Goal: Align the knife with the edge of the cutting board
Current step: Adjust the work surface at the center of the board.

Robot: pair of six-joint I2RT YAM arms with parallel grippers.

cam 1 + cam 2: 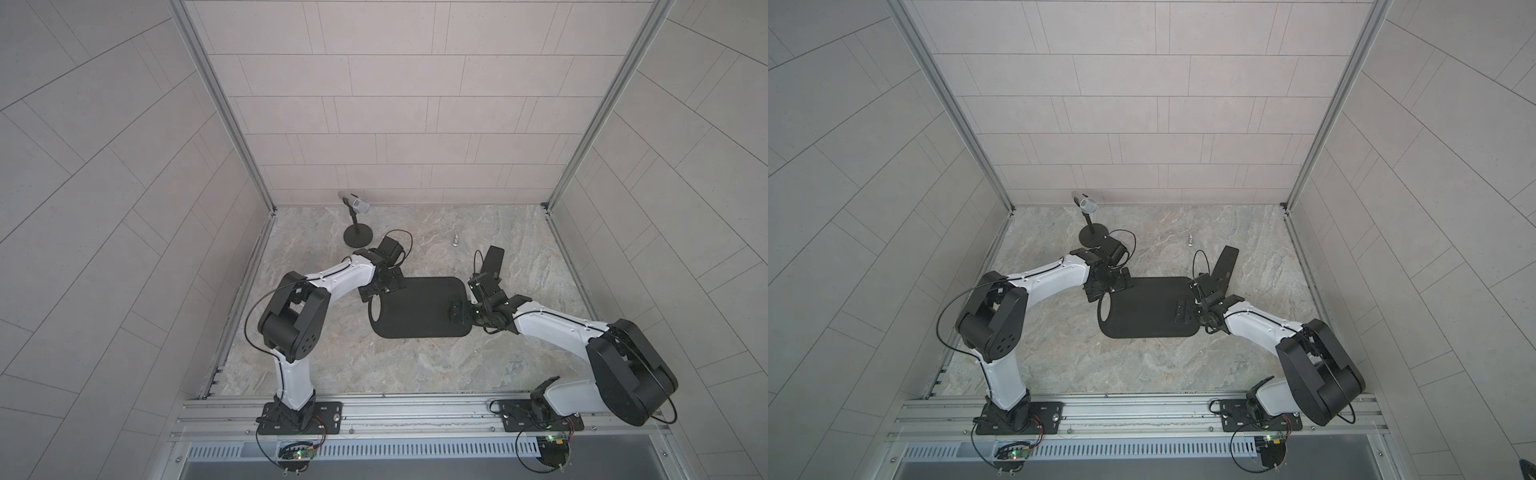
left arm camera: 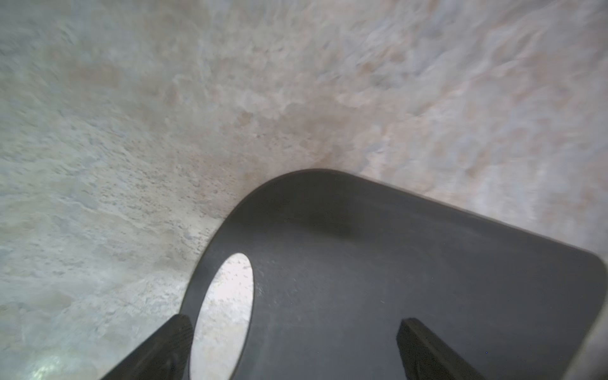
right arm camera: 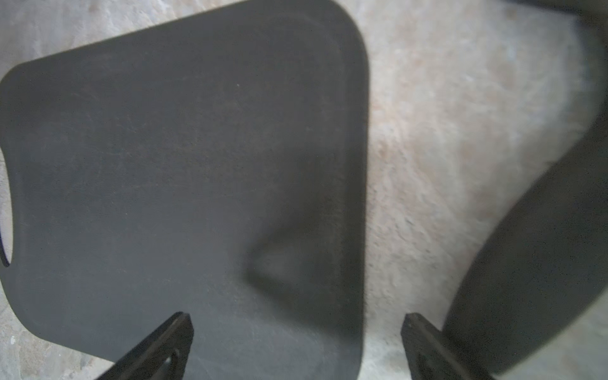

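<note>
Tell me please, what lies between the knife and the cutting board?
Only bare stone tabletop: the right wrist view shows an uncovered strip separating the cutting board from the knife.

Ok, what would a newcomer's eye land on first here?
The large black cutting board in the middle of the marble table, with an open gripper over each end: left gripper by the handle hole, right gripper at the opposite edge. The black knife lies askew on the table off the board's far right corner.
</note>
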